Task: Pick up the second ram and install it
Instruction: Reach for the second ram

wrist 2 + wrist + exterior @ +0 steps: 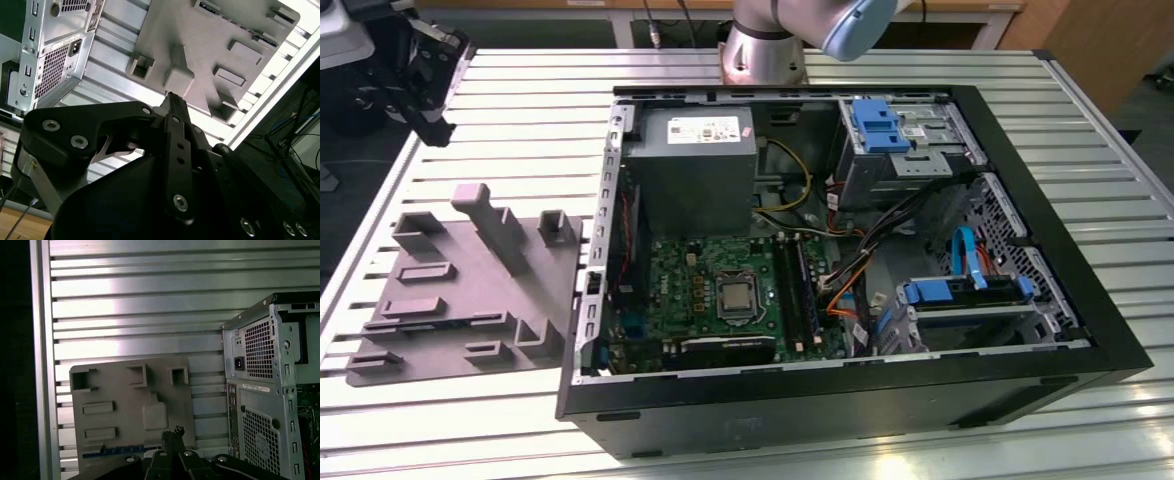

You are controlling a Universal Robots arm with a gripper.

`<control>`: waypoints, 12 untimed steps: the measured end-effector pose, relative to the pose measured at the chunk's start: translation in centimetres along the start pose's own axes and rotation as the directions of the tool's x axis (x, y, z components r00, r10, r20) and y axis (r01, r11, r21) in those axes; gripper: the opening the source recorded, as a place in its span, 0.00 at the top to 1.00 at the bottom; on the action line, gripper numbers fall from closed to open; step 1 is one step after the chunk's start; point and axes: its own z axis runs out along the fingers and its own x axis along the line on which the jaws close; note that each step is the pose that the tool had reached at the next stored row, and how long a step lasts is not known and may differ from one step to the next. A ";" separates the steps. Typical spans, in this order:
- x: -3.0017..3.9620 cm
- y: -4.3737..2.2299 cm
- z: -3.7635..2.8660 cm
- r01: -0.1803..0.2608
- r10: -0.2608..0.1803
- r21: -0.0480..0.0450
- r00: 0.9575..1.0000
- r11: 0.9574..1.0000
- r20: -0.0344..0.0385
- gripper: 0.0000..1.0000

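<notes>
Slatted metal table [520,90], open computer case [854,400]; tool [172,100] closed, empty, facing grey fixture plate [200,40]

The arm [771,45] is a silver-grey metal cylinder topped by a pale blue rounded cap [857,25]. The gripper [174,101] is matte black, built of angular flat links pinned with round silver screws [180,202].

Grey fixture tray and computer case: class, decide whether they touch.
Apart. In the first wrist view, bare table slats show between the grey fixture tray and the computer case.
</notes>
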 end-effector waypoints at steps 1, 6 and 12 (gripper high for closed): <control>0.01 -0.05 0.00 0.000 0.000 0.000 1.000 1.000 0.000 0.89; 0.05 -0.33 0.00 0.000 0.000 0.000 1.000 1.000 0.000 0.89; 0.15 -0.59 -0.01 0.000 0.000 0.000 1.000 1.000 0.000 0.89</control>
